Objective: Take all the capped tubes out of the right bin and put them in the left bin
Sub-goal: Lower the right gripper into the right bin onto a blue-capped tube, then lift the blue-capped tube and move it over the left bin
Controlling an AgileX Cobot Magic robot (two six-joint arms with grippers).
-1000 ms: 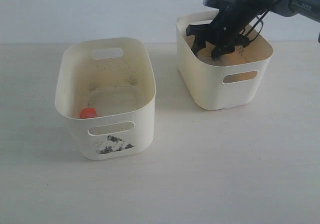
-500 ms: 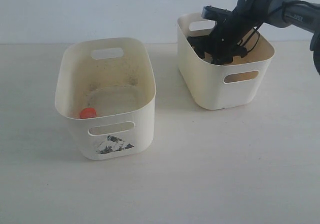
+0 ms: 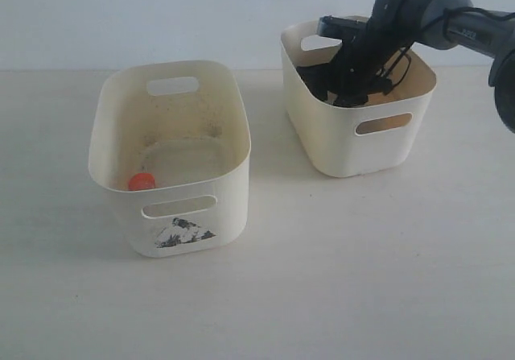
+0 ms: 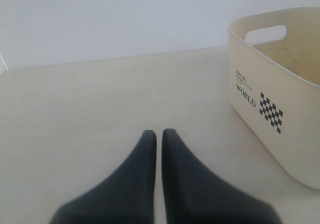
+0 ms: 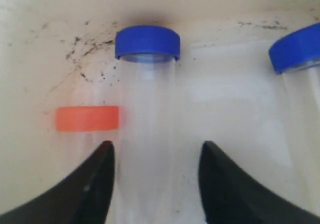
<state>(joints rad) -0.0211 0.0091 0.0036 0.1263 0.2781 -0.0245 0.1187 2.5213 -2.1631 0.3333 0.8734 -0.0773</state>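
The right bin (image 3: 346,146) stood at the far right of the table (image 3: 362,279). The left bin (image 3: 233,191) stood nearer and to its left, well apart from it. The right arm (image 3: 418,14) reached down into the right bin from the far right.

The right gripper (image 5: 156,146) was inside the right bin, with its fingers spread. A blue-capped tube (image 5: 147,108) lay between the fingers, and neither finger was pinching it. One finger was just beside the tube body, and a clear gap remained at the other. The tube's long axis ran in line with the fingers. Its cap pointed away from the gripper, toward the foot of the speckled bin wall.

A second blue-capped tube (image 5: 300,83) lay to one side, roughly parallel, with its cap toward the same wall. An orange-capped tube (image 5: 87,119) lay on the other side, its cap set back from that wall.

In the left bin, an orange cap (image 3: 142,181) showed at the near left corner. The tube body was hidden, so its axis could not be told.

The left gripper (image 4: 159,134) hovered over bare table with its fingers pressed together. A cream tub (image 4: 280,134) with a printed side wall stood near it.
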